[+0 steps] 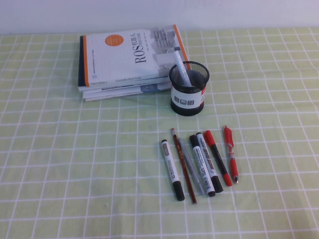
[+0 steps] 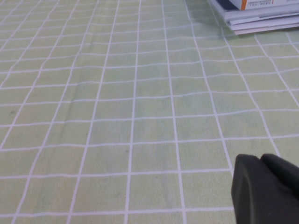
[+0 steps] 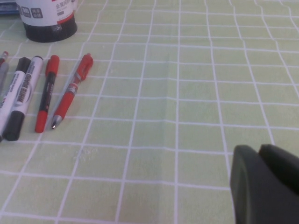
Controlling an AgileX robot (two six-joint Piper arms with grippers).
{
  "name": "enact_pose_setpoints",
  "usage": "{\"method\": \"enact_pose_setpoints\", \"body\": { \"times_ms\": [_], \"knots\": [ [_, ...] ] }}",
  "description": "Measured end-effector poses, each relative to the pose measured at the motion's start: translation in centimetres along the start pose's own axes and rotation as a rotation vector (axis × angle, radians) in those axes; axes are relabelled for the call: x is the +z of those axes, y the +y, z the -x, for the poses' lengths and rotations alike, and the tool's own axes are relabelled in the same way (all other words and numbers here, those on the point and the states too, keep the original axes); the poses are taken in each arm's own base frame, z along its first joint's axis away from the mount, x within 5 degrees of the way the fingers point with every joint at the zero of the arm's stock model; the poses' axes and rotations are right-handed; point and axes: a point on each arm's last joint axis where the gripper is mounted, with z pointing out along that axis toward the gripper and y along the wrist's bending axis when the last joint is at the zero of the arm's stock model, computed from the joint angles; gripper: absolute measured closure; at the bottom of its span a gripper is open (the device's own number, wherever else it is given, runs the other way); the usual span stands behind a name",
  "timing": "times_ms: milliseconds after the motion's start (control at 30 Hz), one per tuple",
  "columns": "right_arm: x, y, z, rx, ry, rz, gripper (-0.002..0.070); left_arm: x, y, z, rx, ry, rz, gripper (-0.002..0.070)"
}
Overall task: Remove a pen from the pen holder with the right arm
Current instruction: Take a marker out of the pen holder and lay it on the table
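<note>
A black mesh pen holder (image 1: 189, 89) with a white label stands in front of the books, and its base shows in the right wrist view (image 3: 46, 18). One light, clear-bodied pen (image 1: 181, 67) leans out of it toward the back. Neither arm appears in the high view. My right gripper (image 3: 259, 151) is shut and empty, low over bare cloth, well to the right of the pens on the table and nearer than the holder. My left gripper (image 2: 261, 161) is shut with nothing in it, over bare cloth on the left side.
Several pens lie in a row in front of the holder: black-and-white markers (image 1: 171, 170) (image 3: 21, 98), a pencil (image 1: 183, 166), a red marker (image 1: 218, 157) and a red pen (image 1: 231, 154) (image 3: 72, 91). Stacked books (image 1: 130, 57) (image 2: 261, 18) lie behind the holder.
</note>
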Motion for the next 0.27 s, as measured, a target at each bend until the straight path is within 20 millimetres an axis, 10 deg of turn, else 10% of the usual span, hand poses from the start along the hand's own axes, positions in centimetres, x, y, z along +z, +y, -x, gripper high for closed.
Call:
{"method": "enact_pose_setpoints", "body": {
  "times_ms": [267],
  "knots": [
    [0.0,0.04,0.0,0.01,0.0,0.004,0.0689,0.0,0.0,0.0,0.0,0.0,0.0,0.0681]
  ]
}}
